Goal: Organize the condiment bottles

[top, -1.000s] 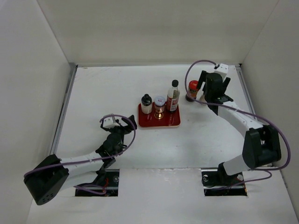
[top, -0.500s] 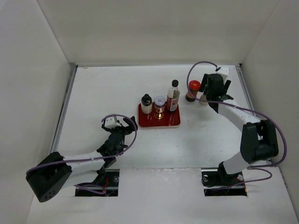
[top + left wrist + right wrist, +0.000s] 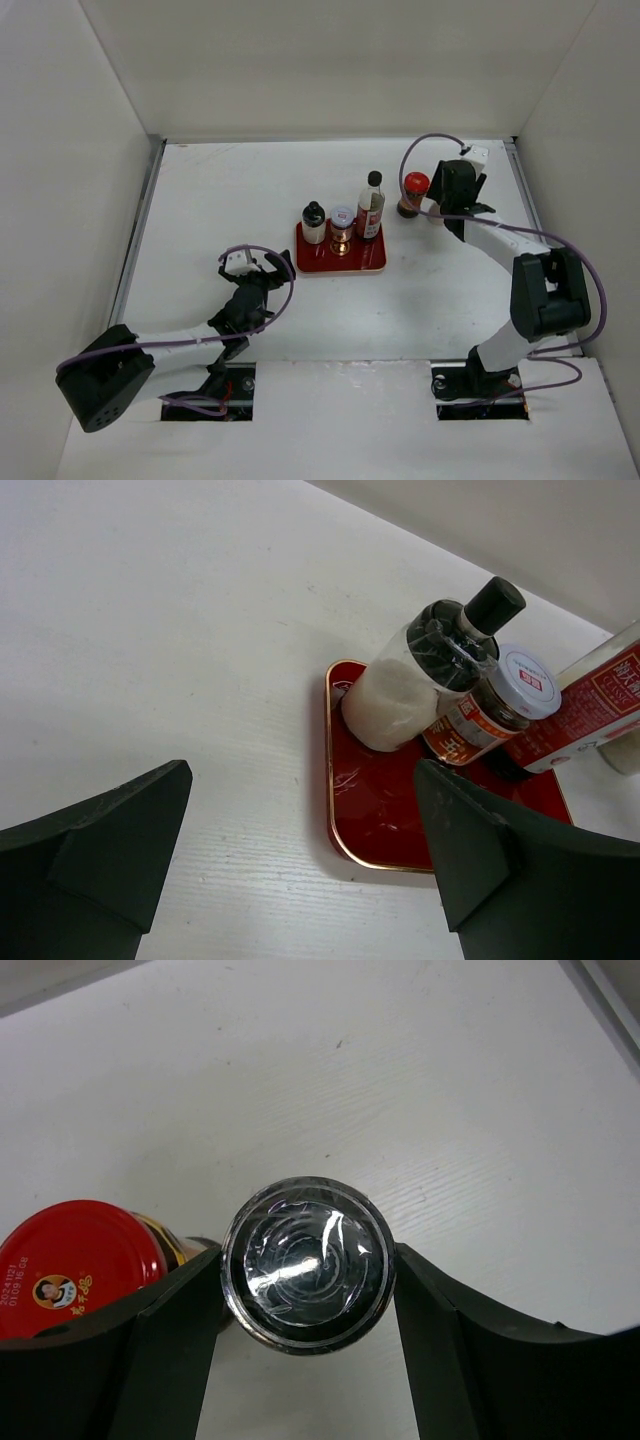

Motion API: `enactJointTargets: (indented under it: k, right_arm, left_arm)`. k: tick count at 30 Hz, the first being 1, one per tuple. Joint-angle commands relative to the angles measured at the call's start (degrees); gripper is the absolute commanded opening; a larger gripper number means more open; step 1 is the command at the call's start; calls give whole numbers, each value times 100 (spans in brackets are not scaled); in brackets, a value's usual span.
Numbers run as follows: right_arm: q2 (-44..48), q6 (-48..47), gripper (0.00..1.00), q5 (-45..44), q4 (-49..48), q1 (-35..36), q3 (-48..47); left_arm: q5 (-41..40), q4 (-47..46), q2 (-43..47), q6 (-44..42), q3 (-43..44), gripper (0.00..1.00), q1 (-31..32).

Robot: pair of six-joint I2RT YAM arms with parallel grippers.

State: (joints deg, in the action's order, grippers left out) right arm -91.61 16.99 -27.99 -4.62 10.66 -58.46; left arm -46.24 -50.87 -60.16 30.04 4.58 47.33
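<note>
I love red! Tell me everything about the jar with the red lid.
The red-lidded jar has a round red lid with a tiny face picture and printed numbers, over a dark body. It stands upright on the table, right of the red tray, not on it. Beside it, the right gripper holds a shaker, one finger close by.

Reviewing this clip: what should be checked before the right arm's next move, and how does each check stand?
1. Right gripper centred on grey-topped shaker: ok, jaws meet both sides.
2. Clearance from red-lidded jar: not ok, it crowds one jaw.
3. Bare room on red tray: ok, near half.
4. Tall slim bottle upright: ok.
5. Left gripper open, clear of tray: ok.
</note>
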Motion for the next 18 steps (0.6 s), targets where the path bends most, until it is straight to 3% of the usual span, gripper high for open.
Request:
enactJointTargets:
  k: [1, 8, 14, 18]
  right_arm:
    - [336, 76, 55, -337, -697, -42, 184]
    - [2092, 242, 51, -963, -435, 484, 1168]
    - [3377, 436, 52, -946, 514, 2099, 1653]
    - [3370, 656, 52, -875, 384, 3471, 1514]
  left_arm:
    - [45, -309, 75, 37, 149, 95, 35]
    - [45, -318, -4, 46, 184, 95, 70]
    - [-17, -327, 145, 63, 131, 96, 70]
    - [-17, -336, 22, 63, 184, 96, 61]
